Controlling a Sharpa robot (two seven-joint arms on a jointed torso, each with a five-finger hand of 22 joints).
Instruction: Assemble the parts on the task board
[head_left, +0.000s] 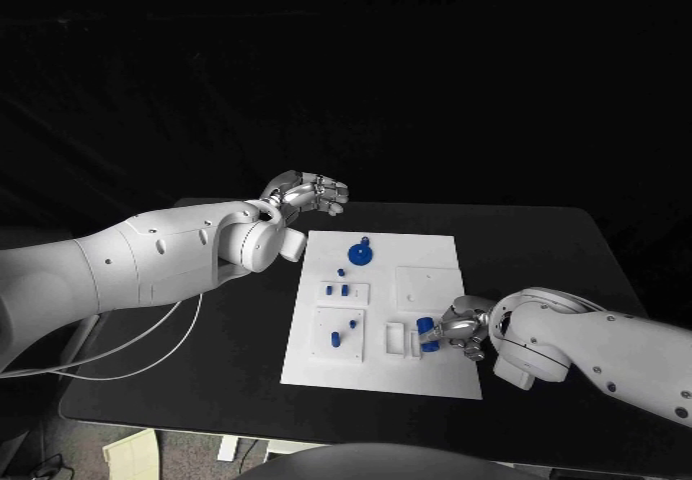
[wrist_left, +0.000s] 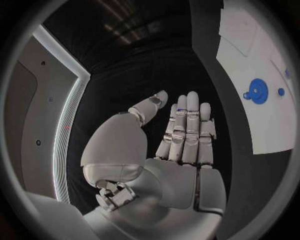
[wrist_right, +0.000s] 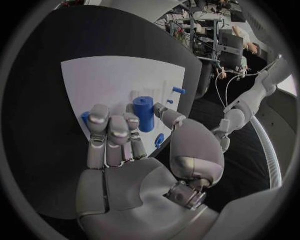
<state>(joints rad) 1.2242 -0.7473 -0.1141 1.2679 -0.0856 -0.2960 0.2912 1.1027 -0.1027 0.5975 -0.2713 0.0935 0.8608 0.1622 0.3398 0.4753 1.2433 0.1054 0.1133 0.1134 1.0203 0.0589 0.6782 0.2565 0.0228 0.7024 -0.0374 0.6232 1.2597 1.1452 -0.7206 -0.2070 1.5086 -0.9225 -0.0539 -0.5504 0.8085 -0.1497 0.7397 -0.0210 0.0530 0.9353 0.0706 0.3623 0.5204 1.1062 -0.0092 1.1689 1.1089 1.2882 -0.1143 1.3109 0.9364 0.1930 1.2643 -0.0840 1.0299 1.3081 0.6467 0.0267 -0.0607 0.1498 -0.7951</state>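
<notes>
The white task board (head_left: 433, 250) lies in the middle of the black table. My right hand (head_left: 462, 327) is over the board's near right part; an upright blue cylinder (wrist_right: 144, 113) is pinched between its thumb (wrist_right: 167, 116) and fingers (wrist_right: 112, 131). The same cylinder (head_left: 427, 326) shows in the head view beside the hand. A round blue disc part (head_left: 362, 252) sits near the board's far edge, also the disc (wrist_left: 257, 91). Small blue pegs (head_left: 338, 290) and another blue piece (head_left: 342, 334) stand on the left half. My left hand (head_left: 309, 192) hovers beyond the board's far left corner, fingers straight, holding nothing.
Another small blue piece (wrist_right: 159, 139) lies by my right thumb, and a blue peg (wrist_right: 178, 90) stands farther along the board. White cables (head_left: 144, 352) hang off the table's left side. Bare black table (head_left: 555, 255) stretches right of the board.
</notes>
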